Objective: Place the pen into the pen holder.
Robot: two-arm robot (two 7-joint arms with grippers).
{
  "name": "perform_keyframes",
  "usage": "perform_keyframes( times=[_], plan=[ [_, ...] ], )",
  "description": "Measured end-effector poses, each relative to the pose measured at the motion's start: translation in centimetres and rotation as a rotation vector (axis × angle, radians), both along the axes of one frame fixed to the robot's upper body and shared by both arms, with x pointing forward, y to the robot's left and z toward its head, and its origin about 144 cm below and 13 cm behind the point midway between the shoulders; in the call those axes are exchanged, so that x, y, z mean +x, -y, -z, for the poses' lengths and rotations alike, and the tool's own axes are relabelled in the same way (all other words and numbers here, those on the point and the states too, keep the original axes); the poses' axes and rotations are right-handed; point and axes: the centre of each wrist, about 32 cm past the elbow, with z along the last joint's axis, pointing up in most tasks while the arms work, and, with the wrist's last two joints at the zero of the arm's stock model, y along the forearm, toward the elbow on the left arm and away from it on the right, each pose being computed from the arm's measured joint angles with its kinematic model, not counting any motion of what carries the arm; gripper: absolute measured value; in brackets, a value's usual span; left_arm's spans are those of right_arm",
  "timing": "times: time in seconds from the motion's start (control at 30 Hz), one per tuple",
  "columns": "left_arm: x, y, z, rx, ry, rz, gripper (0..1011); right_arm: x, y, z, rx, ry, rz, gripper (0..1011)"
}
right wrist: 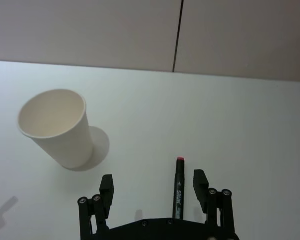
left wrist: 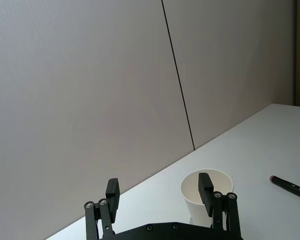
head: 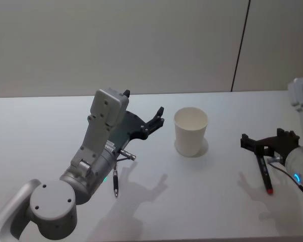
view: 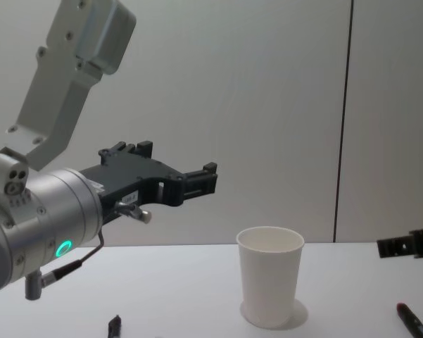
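Two grippers spread wide, pen lying flat on the table

Two black fingers of the right gripper (right wrist: 153,176) stand far apart, and the pen (right wrist: 178,190) lies on the white table (head: 50,126) in the space between them, closer to one finger than the other. In the right wrist view neither finger presses against it. The pen is black with printed lettering on the barrel and a red end. From the head view that red end points toward the near edge of the table, while the other end runs under the gripper.

The pen holder (head: 190,132), a plain white paper cup with a rolled rim, stands upright with its mouth open upward, close to the middle of the table. The pen lies to its right and well apart from it.

On the other side, the left gripper (left wrist: 158,187) is held up above the table, left of the cup, with its fingers pointing toward it. Its fingers are also spread wide and grip nothing. From the chest view it sits higher than the cup's rim, and a green light ring glows on the arm's wrist.

Below the left arm a slim dark stick (head: 115,182), pen-like, lies on the table, well to the left of the cup
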Motion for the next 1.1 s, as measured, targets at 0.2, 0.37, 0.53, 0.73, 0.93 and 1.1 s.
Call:
perform_keyframes(
  times=[0.2,0.37,0.53,0.73,0.93,1.1],
  plan=[
    [0.0,0.0,0.0,0.0,0.0,0.0,1004,1.5,-0.1,-0.5,0.005,-0.081,0.038,1001],
    [0.0,0.0,0.0,0.0,0.0,0.0,1004,2.5,-0.2,-0.8,0.004,-0.127,0.062,1001],
    [0.0,0.0,0.0,0.0,0.0,0.0,1004,3.6,-0.4,-1.0,-0.002,-0.174,0.088,1001],
    [0.0,0.0,0.0,0.0,0.0,0.0,1004,5.3,-0.8,-0.9,-0.01,-0.224,0.13,1001],
    [0.0,0.0,0.0,0.0,0.0,0.0,1004,6.7,-1.0,-0.7,-0.015,-0.255,0.156,1001],
    [0.0,0.0,0.0,0.0,0.0,0.0,1004,8.4,-1.1,-0.6,-0.012,-0.283,0.175,1001]
  ],
)
